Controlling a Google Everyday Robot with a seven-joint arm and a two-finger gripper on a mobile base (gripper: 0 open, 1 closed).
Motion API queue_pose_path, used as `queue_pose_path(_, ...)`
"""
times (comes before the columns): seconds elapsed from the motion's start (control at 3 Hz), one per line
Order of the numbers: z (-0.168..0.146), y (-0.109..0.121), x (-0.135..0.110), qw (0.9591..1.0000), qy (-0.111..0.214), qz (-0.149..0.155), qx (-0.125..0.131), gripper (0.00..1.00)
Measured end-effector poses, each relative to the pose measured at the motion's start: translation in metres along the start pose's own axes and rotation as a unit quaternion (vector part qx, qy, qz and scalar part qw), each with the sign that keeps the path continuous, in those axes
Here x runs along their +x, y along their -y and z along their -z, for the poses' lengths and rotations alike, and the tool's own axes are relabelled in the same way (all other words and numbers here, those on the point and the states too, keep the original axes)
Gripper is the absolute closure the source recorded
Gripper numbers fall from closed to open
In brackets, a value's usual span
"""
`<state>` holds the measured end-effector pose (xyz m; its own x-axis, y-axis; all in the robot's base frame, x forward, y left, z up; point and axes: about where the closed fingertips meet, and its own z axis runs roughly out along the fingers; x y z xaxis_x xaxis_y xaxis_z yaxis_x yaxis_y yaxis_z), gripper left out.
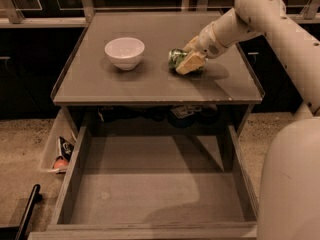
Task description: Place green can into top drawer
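The green can [174,59] lies on the flat grey cabinet top [150,84], right of centre. My gripper [184,59] reaches in from the right and is shut on the can, one tan finger [191,63] in front of it and the other behind; most of the can is hidden by the finger. The can rests on or just above the surface. The top drawer [150,184] is pulled wide open below the cabinet top, toward the camera, and its flat grey bottom is bare.
A white bowl [124,52] stands on the cabinet top, left of the can. My arm [280,44] and body [292,184] fill the right side. A side bin [60,154] with small items hangs left of the drawer. A black bar [27,211] lies at lower left.
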<state>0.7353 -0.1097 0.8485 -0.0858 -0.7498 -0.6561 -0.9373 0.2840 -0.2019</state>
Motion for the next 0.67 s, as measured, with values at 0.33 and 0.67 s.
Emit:
queue_pose_path(0.33,0.011,-0.012,0.002,0.9999,0.007,0.007,-0.002,1.00)
queue_pose_path(0.67,0.027,-0.024,0.005,0.9997,0.019,0.012,0.002,1.00)
